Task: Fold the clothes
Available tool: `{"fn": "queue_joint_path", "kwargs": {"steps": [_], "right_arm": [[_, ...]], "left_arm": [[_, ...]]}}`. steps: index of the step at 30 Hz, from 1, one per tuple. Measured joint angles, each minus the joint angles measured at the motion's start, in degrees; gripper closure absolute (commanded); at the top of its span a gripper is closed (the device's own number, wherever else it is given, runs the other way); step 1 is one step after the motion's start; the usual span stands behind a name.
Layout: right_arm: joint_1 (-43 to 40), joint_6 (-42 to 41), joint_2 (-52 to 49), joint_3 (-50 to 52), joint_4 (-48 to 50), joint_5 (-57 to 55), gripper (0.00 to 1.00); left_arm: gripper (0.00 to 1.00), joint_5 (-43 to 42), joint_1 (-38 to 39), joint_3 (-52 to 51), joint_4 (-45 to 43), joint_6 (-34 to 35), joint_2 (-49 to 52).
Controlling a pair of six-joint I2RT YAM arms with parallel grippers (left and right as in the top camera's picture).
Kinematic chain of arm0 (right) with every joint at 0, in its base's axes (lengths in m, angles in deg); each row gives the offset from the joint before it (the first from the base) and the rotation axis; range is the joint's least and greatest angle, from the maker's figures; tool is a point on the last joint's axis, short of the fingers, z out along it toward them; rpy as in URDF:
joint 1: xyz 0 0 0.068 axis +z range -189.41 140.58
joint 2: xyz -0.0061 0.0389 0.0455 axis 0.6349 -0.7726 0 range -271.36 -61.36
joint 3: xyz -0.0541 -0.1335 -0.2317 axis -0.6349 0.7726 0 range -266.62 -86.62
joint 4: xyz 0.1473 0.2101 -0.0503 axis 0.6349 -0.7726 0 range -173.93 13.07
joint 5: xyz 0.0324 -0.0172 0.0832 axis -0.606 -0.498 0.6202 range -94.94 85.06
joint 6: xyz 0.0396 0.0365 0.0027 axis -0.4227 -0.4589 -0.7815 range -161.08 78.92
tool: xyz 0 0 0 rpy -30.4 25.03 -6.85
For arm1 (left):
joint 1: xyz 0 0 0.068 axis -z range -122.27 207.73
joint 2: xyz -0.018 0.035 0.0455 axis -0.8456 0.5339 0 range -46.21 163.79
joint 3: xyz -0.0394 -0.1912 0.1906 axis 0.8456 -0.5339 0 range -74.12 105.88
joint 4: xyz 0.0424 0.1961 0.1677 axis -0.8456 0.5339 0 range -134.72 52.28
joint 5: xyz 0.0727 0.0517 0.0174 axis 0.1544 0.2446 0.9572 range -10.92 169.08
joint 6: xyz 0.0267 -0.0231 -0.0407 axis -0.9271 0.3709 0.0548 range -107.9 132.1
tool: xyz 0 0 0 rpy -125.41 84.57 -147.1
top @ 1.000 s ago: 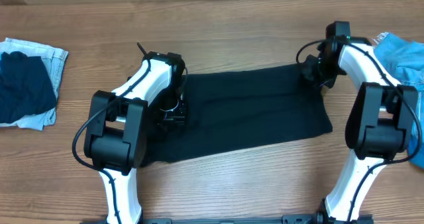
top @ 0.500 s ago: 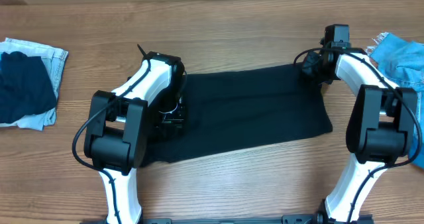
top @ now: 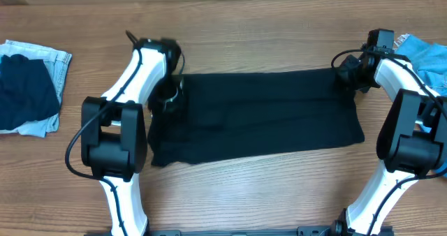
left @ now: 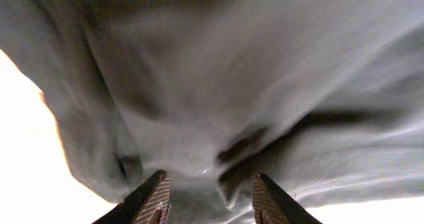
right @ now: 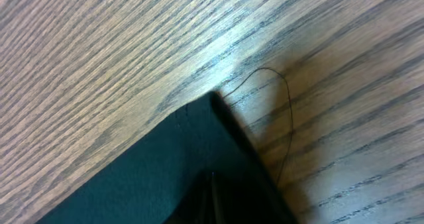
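Holding plain black soft cloth garment (top: 258, 114) spread wide across middle of brown wood-grain tabletop (top: 244, 26), pinched at far right corner.

Reaching with left arm (top: 136, 68) from near edge, elbow bent, to far left corner; left end effector (top: 167, 96) pointing down, fingers (left: 151, 196) partly apart, bunched fold of garment below them. Reaching with right arm (top: 398, 75) up right side, wrist turned inward; right end effector (top: 347, 75) closed tight on far right corner, corner tip flat on wood in wrist view. Sharing tabletop with pale blue denim piece (top: 49, 61) under dark navy folded cloth (top: 24, 89) at far left, bright blue denim garment (top: 422, 58) at right edge.
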Motion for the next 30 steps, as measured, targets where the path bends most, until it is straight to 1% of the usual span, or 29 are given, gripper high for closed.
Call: {"fn": "queue_joint_path", "kwargs": {"steps": [2,3,4,5,6,7,8,9,11,16,21,25,30], "right_arm": [[0.0,0.0,0.0,0.0,-0.1,0.0,0.95],[0.0,0.0,0.0,0.0,-0.2,0.1,0.95],[0.0,0.0,0.0,0.0,-0.2,0.1,0.95],[0.0,0.0,0.0,0.0,-0.3,0.2,0.95],[0.0,0.0,0.0,0.0,-0.4,0.2,0.95],[0.0,0.0,0.0,0.0,-0.3,0.2,0.95],[0.0,0.0,0.0,-0.1,-0.3,0.2,0.95],[0.0,0.0,0.0,-0.1,-0.4,0.2,0.95],[0.0,0.0,0.0,-0.1,-0.4,0.2,0.95],[0.0,0.0,0.0,-0.1,-0.5,0.2,0.95],[0.0,0.1,0.0,-0.2,-0.9,0.3,0.94],[0.0,0.2,0.0,-0.2,-0.6,0.4,0.93],[0.5,0.7,0.0,-0.2,1.2,2.4,0.92]], "left_arm": [[0.42,-0.6,0.0,3.2,-2.3,-0.5,0.0],[0.42,-0.8,0.1,4.0,-3.9,-0.6,0.0],[0.45,-0.8,0.2,4.2,-5.2,-0.7,0.0],[0.55,-0.9,0.2,4.2,-6.5,-0.7,0.0],[0.74,-1.0,0.2,4.1,-7.5,-0.5,0.0],[0.85,-1.0,0.2,3.4,-10.0,-0.3,0.0],[0.92,-1.0,0.2,3.2,-10.6,-0.1,0.1],[0.96,-1.1,0.2,2.1,-13.1,0.0,0.1],[0.96,-1.5,0.3,-0.3,-16.4,0.2,0.4],[0.96,-1.4,1.9,-6.7,-19.5,0.2,0.7],[0.96,-0.9,2.0,-9.5,-21.4,1.3,-0.4],[0.96,-3.0,-1.6,-12.3,-19.6,4.9,-1.8],[0.96,-6.6,-8.0,-13.3,-16.0,6.1,-1.8]]}}
